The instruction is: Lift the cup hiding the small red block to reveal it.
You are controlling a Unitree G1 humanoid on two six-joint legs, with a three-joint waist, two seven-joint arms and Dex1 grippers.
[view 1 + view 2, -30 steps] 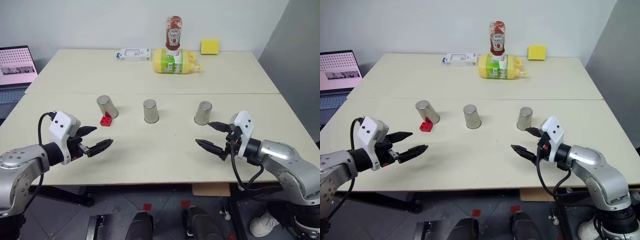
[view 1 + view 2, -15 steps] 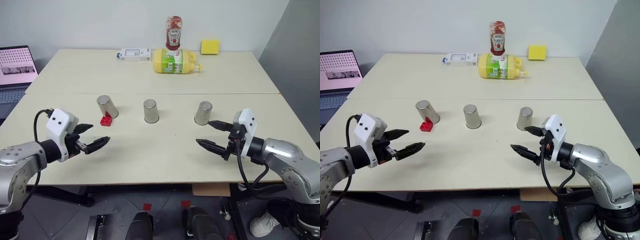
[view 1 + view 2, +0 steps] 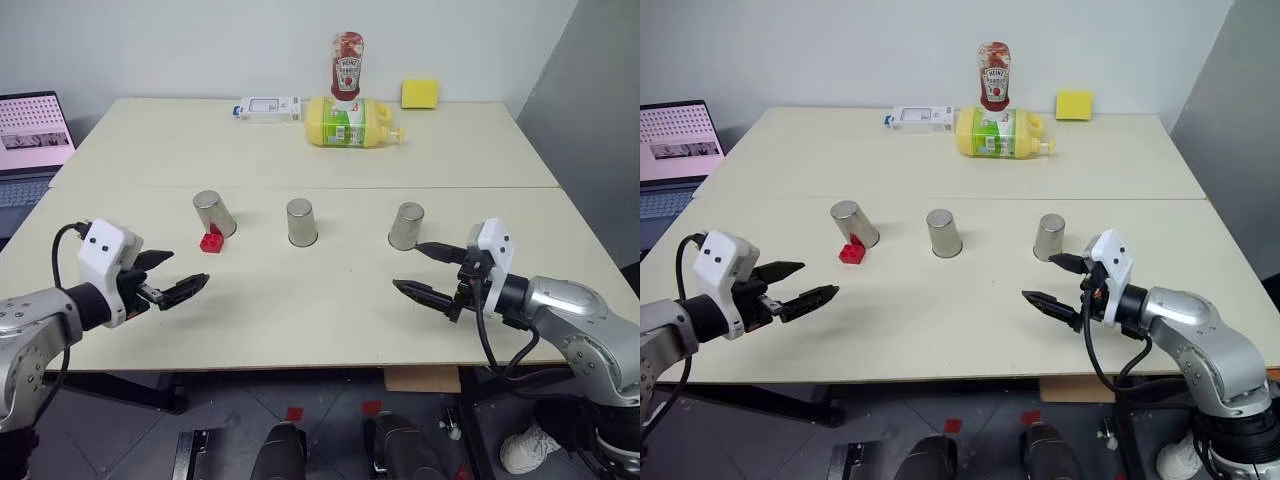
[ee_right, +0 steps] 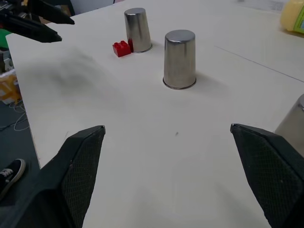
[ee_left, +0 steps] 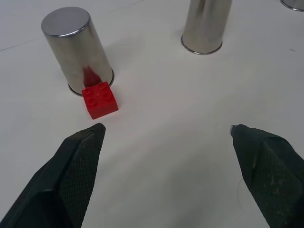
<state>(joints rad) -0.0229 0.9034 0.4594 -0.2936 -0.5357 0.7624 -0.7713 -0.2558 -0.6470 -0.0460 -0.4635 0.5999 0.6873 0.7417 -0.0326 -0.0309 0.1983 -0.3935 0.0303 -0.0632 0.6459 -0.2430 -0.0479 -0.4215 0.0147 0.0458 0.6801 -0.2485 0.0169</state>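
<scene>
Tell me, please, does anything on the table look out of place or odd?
Yes. The red block lies in the open against the left cup, not hidden under it. At the far side, the yellow bottle lies on its side, and the ketchup bottle stands upside down on its cap on top of it.

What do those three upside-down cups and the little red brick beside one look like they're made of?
Cups: apparently brushed or polished metal; the left one mirrors the red brick.
Red brick: likely moulded plastic, with studs on top, a uniform bright colour and a slight sheen.
</scene>
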